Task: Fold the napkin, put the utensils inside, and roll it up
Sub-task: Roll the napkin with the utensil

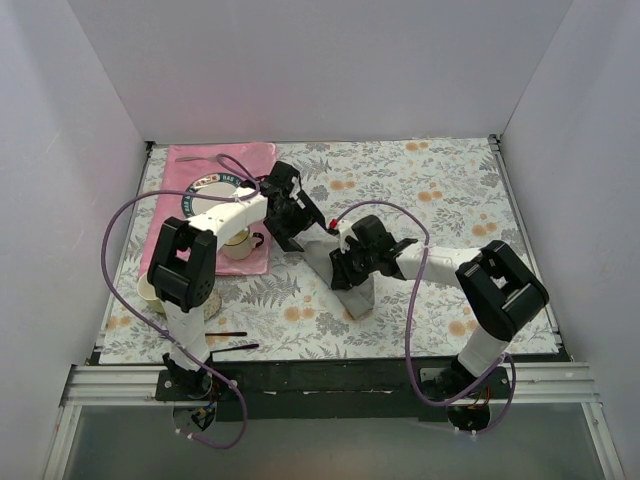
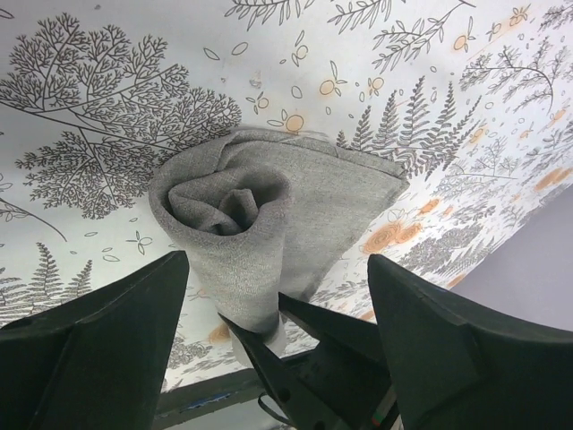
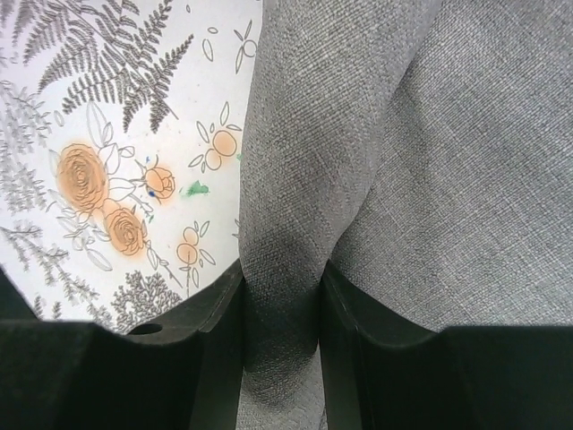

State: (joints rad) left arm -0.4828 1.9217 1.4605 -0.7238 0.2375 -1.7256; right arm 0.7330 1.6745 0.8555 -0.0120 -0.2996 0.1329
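Plate lettering: pale characters on the dark rim of the plate point(image 1: 205, 183), which sits on the pink placemat point(image 1: 190, 160) (too small to read).
Black utensils: two thin black utensils lie loose at the near left edge of the floral worktop point(image 1: 450, 190).
Left tool point(image 2: 277, 269): fingers spread wide either side of the roll's end, touching nothing.
Napkin point(image 2: 269, 215): lies mid-worktop, wound into a roll with its spiral end showing and one flap looser.
Utensils: none shows at the open end (inside or not, I cannot tell).
Right tool point(image 3: 280, 291): pinching a ridge of the grey cloth.
Done: folding and most of the rolling, by the look.
Left: probably tightening the flap, then letting go.
Other writing: none legible.
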